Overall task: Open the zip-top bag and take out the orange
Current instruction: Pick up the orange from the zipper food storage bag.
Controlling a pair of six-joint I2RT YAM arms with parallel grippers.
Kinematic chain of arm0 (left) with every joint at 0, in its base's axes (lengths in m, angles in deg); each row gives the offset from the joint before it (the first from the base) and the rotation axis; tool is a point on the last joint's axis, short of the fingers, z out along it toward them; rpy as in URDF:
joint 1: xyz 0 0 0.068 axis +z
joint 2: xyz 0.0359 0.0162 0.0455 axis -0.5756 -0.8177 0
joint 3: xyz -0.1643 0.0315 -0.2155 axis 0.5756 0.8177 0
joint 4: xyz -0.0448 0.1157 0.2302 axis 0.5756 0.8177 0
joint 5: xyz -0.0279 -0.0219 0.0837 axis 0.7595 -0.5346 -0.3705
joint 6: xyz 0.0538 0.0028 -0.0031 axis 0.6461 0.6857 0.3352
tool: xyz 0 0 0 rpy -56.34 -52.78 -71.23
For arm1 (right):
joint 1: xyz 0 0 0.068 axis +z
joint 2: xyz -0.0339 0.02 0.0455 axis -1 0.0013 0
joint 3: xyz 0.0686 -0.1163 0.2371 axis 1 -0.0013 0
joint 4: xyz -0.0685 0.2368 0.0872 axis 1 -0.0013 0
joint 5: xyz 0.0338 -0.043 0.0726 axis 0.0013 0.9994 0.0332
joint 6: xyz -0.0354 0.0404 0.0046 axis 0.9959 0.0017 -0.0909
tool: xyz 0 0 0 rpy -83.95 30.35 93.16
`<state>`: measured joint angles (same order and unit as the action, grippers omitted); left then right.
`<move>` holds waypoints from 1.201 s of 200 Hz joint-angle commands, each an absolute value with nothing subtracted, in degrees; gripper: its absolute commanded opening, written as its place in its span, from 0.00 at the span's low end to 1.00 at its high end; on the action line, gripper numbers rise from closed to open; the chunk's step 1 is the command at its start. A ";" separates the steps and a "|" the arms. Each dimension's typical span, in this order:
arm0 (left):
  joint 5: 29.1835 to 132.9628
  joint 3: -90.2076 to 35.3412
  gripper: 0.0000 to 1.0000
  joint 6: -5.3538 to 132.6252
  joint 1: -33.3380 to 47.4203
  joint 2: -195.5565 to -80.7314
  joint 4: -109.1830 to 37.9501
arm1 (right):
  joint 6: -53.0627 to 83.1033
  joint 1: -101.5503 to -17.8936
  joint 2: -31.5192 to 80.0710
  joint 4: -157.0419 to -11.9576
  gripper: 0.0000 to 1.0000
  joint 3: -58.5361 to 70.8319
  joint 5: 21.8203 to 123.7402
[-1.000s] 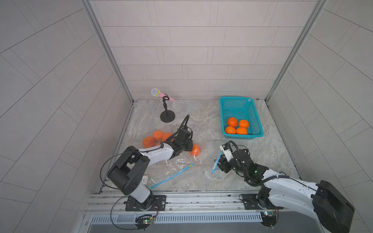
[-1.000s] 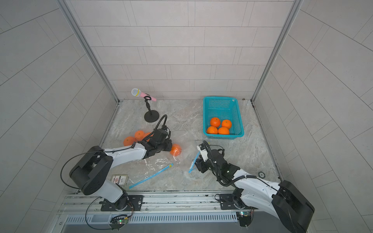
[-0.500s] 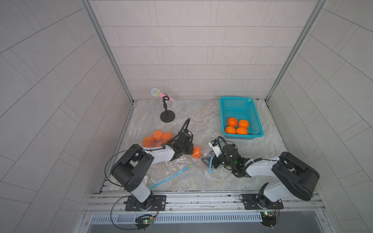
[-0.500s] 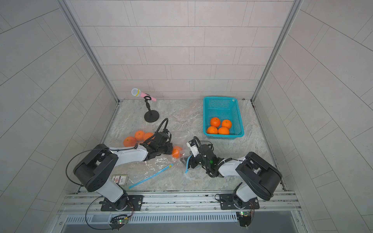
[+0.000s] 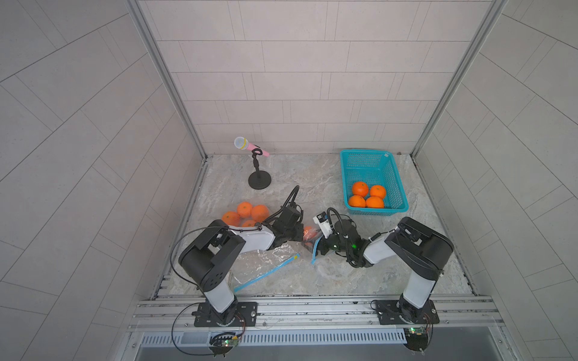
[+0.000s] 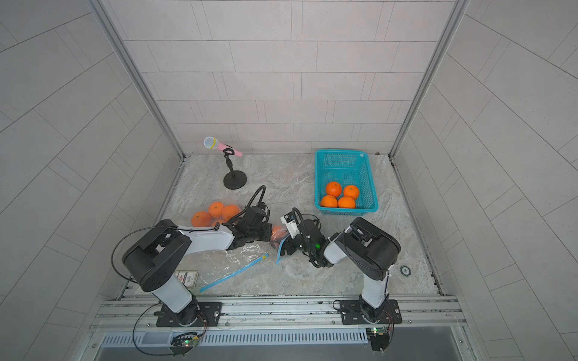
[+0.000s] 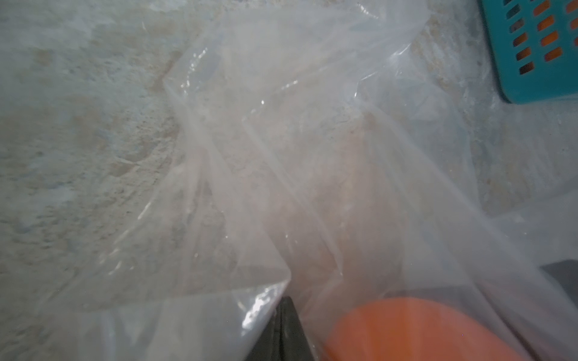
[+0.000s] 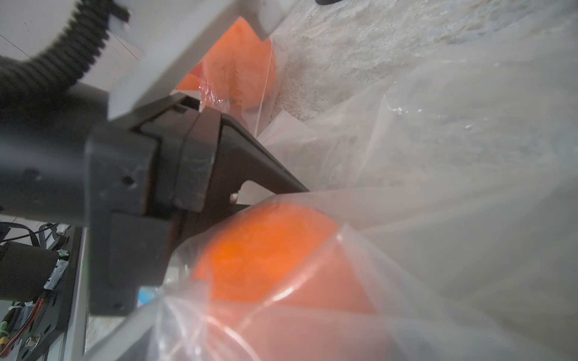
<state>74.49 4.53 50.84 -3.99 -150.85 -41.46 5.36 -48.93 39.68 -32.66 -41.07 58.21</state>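
Left gripper [image 7: 282, 312] clamped on bag [image 7: 312, 156] film beside orange [image 7: 406, 331]. Right gripper [image 5: 314, 241] close opposite; its jaw state cannot be told. Bag film lies behind, toward basket [image 5: 375, 212].

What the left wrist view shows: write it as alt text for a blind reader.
The left end effector, shut, pinches a fold of the clear zip-top bag, which lies crumpled over the marbled table. An orange shows close beside the end effector, partly behind plastic, and a corner of the teal basket lies beyond the bag.
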 commanded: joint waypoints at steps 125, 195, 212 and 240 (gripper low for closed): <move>72.17 -8.67 0.00 52.90 1.77 -165.35 -33.69 | 6.35 -49.76 13.51 -66.75 0.61 -46.50 63.49; 73.84 -10.26 0.00 53.24 4.17 -168.40 -33.50 | 5.56 -50.84 -10.35 -82.18 0.63 -52.35 74.20; 71.66 -11.56 0.00 54.01 3.94 -167.48 -30.65 | 3.87 -51.14 -10.47 -87.59 0.62 -51.29 74.64; 73.28 -11.99 0.00 54.68 5.76 -167.30 -30.09 | 2.20 -51.07 -15.31 -88.90 0.60 -53.38 76.07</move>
<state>78.60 -13.59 52.89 2.28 -164.97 -37.68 3.52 -51.36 -10.79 -84.76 -51.67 75.83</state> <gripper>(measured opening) 0.054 0.750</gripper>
